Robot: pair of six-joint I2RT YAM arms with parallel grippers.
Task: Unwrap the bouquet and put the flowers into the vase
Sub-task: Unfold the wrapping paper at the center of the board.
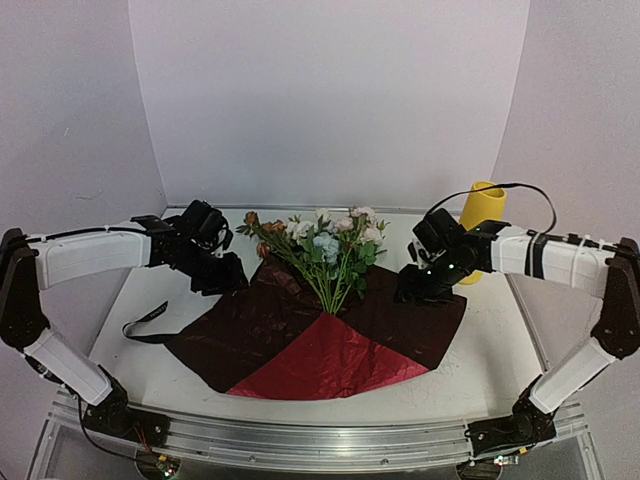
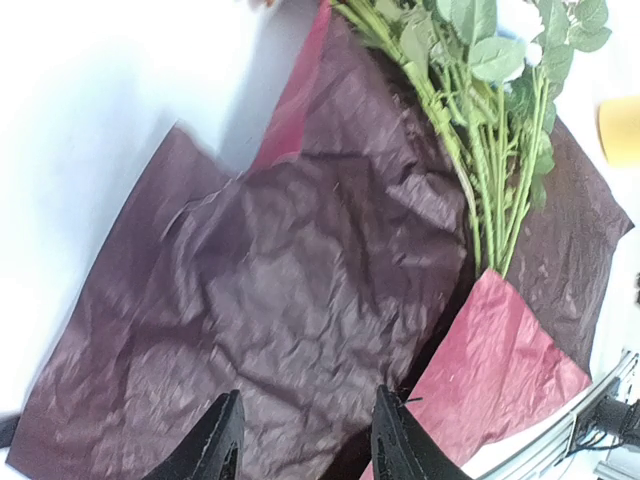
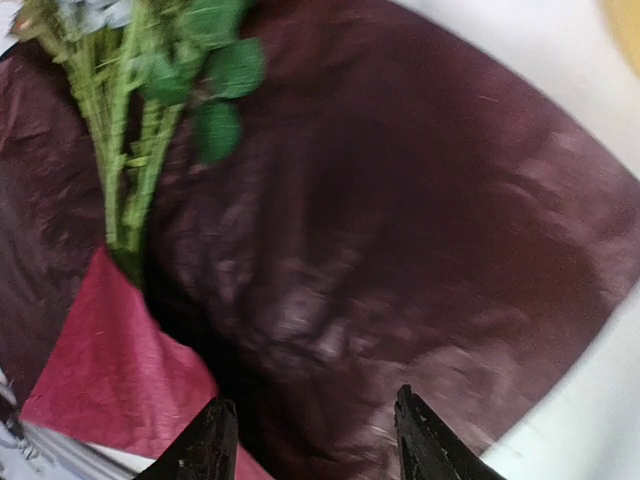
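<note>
Left arm [image 1: 88, 256] and right arm [image 1: 560, 258] wear white shells, black joints and cables, black left claw [image 2: 310, 395] and right claw [image 3: 315, 397].

**Where things lay**

I saw the wrapping sheet [image 1: 300, 345] spread on the table [image 1: 490, 350], the flowers [image 1: 325, 245] lying on its middle, heads toward the back. The ribbon [image 1: 145, 322] lay at the sheet's left edge; the vase [image 1: 483, 205] stood behind its right corner.

The flowers [image 1: 325, 250] lie reachable from above on the flat wrap [image 1: 300, 350]. The right arm [image 1: 540, 255] (its forearm) crosses the vase [image 1: 482, 210].
</note>
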